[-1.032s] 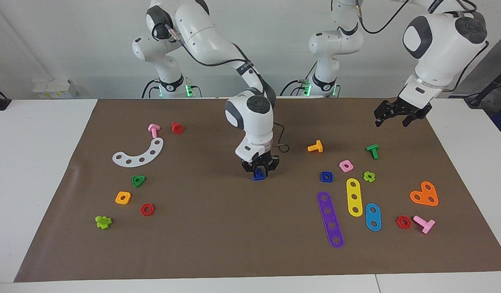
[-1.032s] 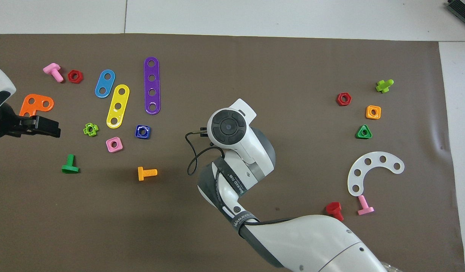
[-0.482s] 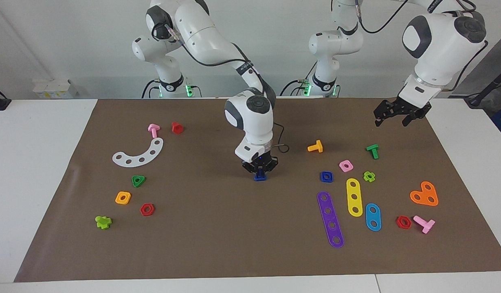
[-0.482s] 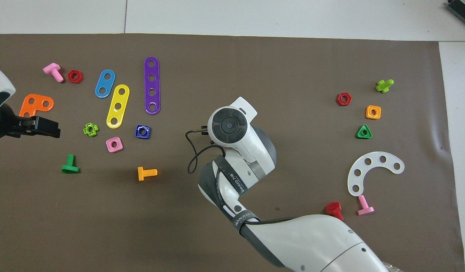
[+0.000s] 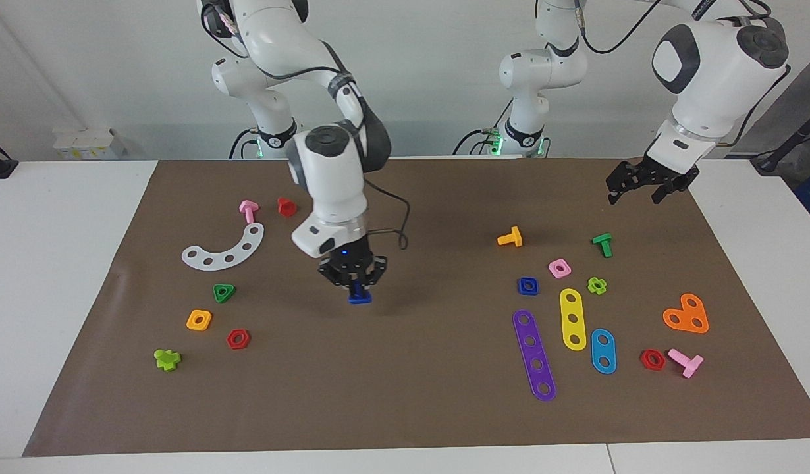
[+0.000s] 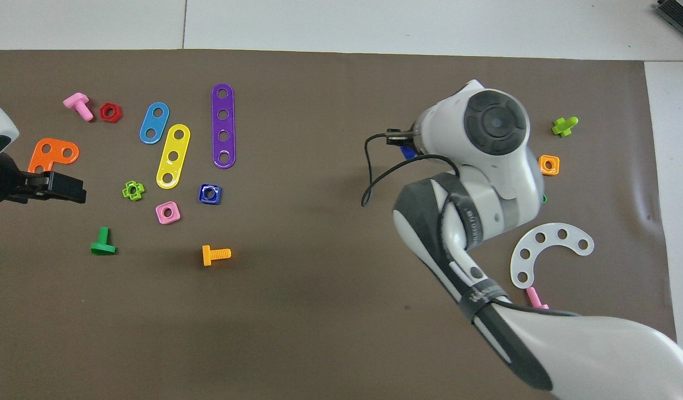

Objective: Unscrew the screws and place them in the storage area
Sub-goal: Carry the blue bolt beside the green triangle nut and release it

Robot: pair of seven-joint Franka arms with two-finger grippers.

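Dark-blue plastic marks the screw (image 5: 359, 295) I hold head-down in the right gripper (image 5: 355, 284), whose fingertips are pinched on its stem, raised over bare mat (image 5: 405, 408) beside the storage area; I judge this a carry toward the white curved strip (image 5: 225, 249). Green (image 5: 224, 292), orange (image 5: 199, 320) and red (image 5: 238, 339) nuts crowd that zone, so I need a free patch. The left gripper (image 5: 647, 186) waits, spread open, above the green bolt (image 5: 602, 244).

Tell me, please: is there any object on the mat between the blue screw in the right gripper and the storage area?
Nothing visible blocks the way. The right gripper holds the blue screw over bare mat. The storage area, with the green triangle nut and white curved strip, lies toward the right arm's end, with only bare mat between.
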